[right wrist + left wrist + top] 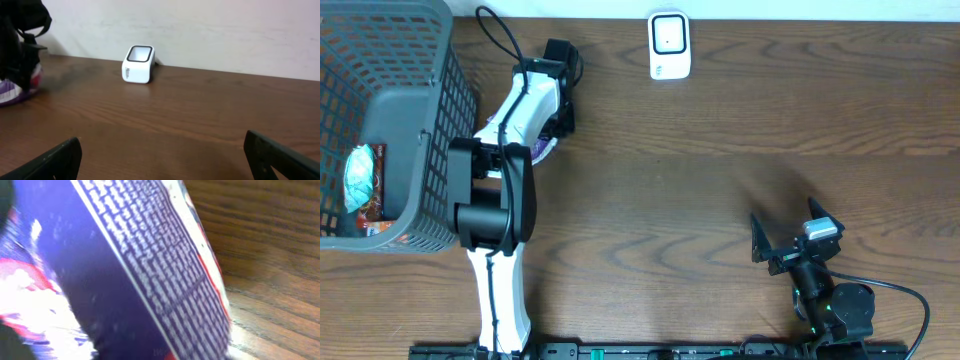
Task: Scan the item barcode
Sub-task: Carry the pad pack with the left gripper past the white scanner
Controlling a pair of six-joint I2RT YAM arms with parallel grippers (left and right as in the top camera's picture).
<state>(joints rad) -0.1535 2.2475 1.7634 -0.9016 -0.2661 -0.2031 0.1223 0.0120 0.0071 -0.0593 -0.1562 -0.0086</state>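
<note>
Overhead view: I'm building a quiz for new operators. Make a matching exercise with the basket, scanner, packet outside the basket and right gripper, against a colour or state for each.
1 basket
2 scanner
3 packet
4 right gripper

a open
b purple
c grey
d white

Pairs: 1-c, 2-d, 3-b, 4-a.

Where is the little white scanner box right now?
The white barcode scanner stands at the table's far edge, top centre in the overhead view, right of the left arm.
</note>
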